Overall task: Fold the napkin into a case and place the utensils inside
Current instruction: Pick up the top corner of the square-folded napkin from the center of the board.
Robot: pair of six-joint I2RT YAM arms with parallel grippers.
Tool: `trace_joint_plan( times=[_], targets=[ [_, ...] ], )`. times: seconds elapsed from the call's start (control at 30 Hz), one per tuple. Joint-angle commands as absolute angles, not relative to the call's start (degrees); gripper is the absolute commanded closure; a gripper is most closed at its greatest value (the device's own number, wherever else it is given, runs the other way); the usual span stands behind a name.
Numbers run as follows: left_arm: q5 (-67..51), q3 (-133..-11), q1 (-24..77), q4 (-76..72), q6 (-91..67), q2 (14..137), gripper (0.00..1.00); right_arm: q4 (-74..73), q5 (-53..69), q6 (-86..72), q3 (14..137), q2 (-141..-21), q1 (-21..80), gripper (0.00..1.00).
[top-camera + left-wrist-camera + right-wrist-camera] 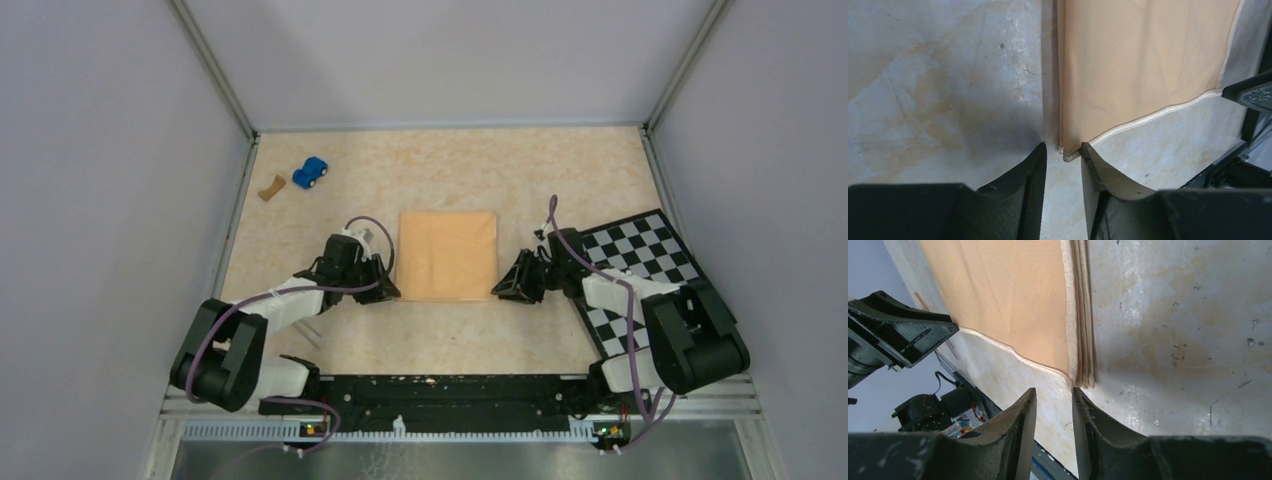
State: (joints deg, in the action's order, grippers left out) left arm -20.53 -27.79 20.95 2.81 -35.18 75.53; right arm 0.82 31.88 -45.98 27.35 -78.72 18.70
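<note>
The tan-orange napkin (448, 255) lies flat on the table as a folded square of several layers. My left gripper (388, 292) is low at its near left corner. In the left wrist view the gripper (1063, 146) is open with a narrow gap, and the napkin's corner (1071, 153) sits right at the gap between the tips, not pinched. My right gripper (503, 290) is at the near right corner. In the right wrist view it (1054, 390) is open, and the stacked napkin edges (1083, 375) end just past its right fingertip (1077, 392). A thin grey piece (311, 330), perhaps a utensil, lies under the left arm.
A black-and-white checkerboard (640, 270) lies at the right, partly under the right arm. A blue toy car (310, 172) and a brown curved scrap (270, 187) sit at the far left. Grey walls enclose the table on three sides.
</note>
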Motion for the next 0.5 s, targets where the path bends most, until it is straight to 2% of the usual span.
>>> trace_joint_plan(
  times=[0.0,0.1,0.47],
  targets=[
    [-20.9,-25.1,21.3,0.4,-35.9,75.8,0.65,3.4,32.4,-46.2,26.9,-79.4,19.2,0.67],
    [-21.2,-24.8,21.3,0.4,-35.9,76.1,0.69,4.6,32.7,-46.6,26.6,-80.2,19.2,0.68],
    [-22.0,-24.7,22.2,-2.2,-35.9,77.3,0.71,6.8,33.9,-47.8,26.3,-81.3,19.3,0.70]
  ],
)
